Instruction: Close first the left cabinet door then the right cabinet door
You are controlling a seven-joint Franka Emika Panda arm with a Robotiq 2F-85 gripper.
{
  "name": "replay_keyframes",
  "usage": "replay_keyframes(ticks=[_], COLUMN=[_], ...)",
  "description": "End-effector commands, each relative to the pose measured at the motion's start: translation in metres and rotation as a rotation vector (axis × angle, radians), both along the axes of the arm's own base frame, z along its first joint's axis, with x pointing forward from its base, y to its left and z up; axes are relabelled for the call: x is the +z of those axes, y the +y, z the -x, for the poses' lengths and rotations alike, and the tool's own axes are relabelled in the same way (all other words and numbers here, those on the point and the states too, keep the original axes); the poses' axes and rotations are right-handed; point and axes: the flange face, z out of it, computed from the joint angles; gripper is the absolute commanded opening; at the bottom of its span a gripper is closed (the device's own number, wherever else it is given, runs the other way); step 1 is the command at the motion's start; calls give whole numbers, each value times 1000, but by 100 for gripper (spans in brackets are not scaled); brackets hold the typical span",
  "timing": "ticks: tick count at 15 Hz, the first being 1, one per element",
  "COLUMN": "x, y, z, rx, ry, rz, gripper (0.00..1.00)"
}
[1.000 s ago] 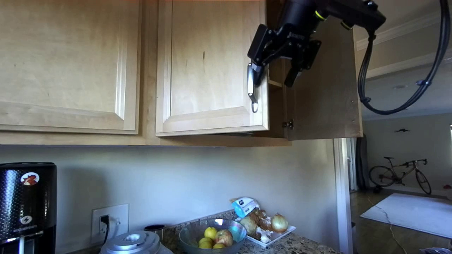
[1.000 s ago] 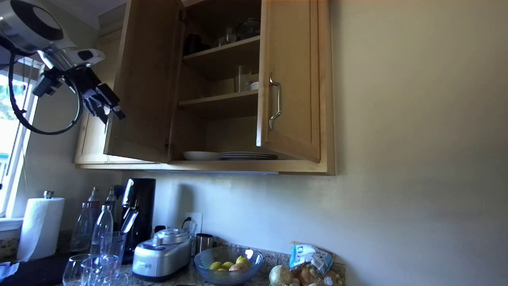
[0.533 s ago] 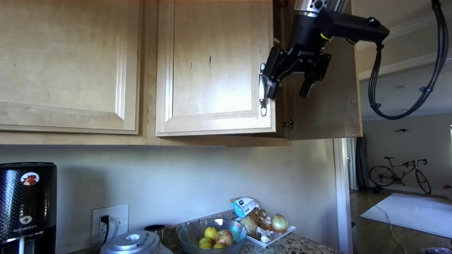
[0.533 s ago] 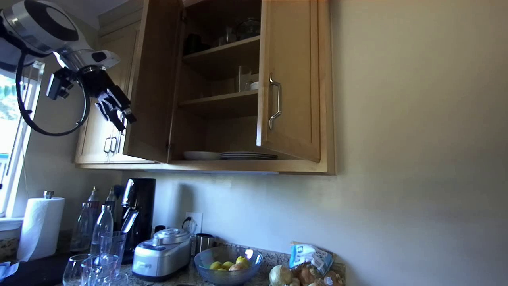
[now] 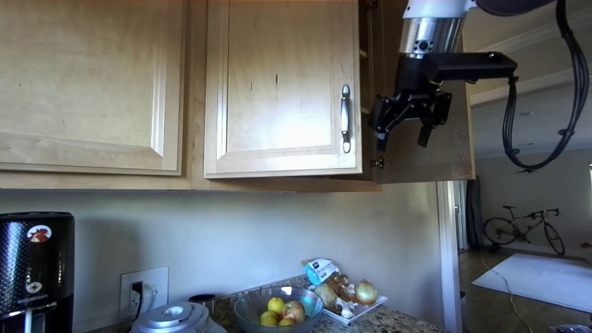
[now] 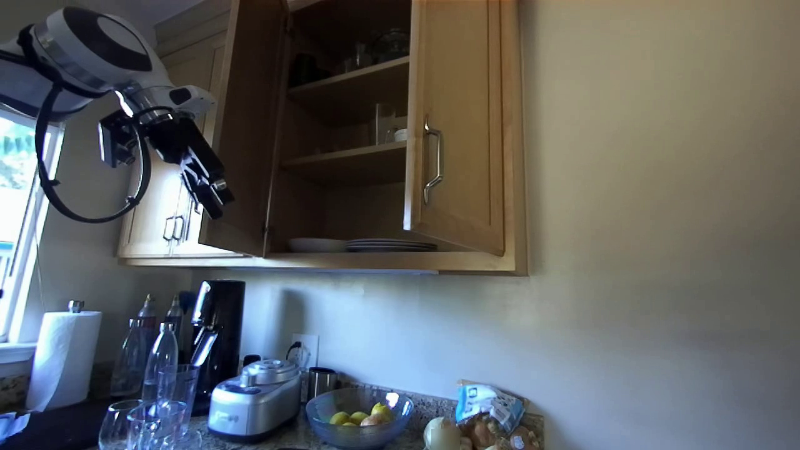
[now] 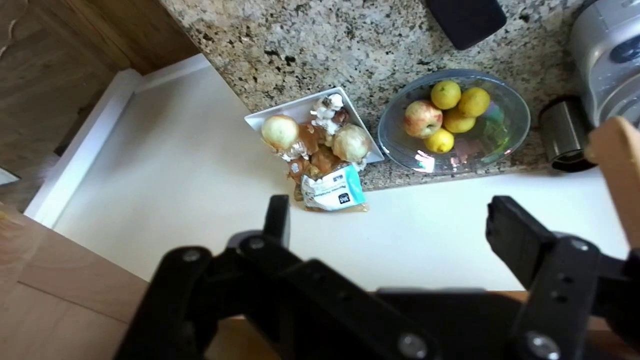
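The left cabinet door [image 5: 282, 88] is light maple with a silver bar handle [image 5: 345, 118] near its right edge. It stands ajar; its inner side shows in an exterior view [image 6: 247, 156], and its blurred edge likely shows at right in the wrist view [image 7: 617, 170]. The right cabinet door [image 6: 459, 125] stands open, handle near its left edge; its inner side shows in an exterior view [image 5: 428, 159]. My gripper [image 5: 402, 141] is open and empty [image 7: 392, 215], just beyond the left door's free edge, apart from its handle, in front of the opening.
Plates [image 6: 390, 245] and glasses [image 6: 382, 125] stand on the cabinet shelves. Below are a fruit bowl [image 5: 277, 310], a tray of onions [image 5: 365, 310] and a silver appliance [image 6: 256, 397]. A wooden door [image 5: 83, 83] is beside the left door.
The left door has swung partway inward, mostly in the earlier half second. My gripper has moved down and away from its handle, toward the right door, staying open. The right door has not moved.
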Motion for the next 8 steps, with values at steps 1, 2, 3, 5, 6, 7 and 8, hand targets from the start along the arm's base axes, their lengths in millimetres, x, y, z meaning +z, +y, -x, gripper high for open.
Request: replay_keyframes(ticks=[1, 2, 3, 5, 6, 7, 8], x=[-16, -22, -29, -49, -59, -69, -76], y=[-27, -28, -26, -11, 0, 11, 24], z=[8, 8, 7, 9, 11, 14, 16], rx=[-74, -48, -16, 93, 137, 181, 227], ry=[18, 43, 74, 155, 178, 210, 243], rz=[-5, -21, -37, -93, -118, -142, -162], gripper=[100, 100, 100, 100, 100, 100, 100])
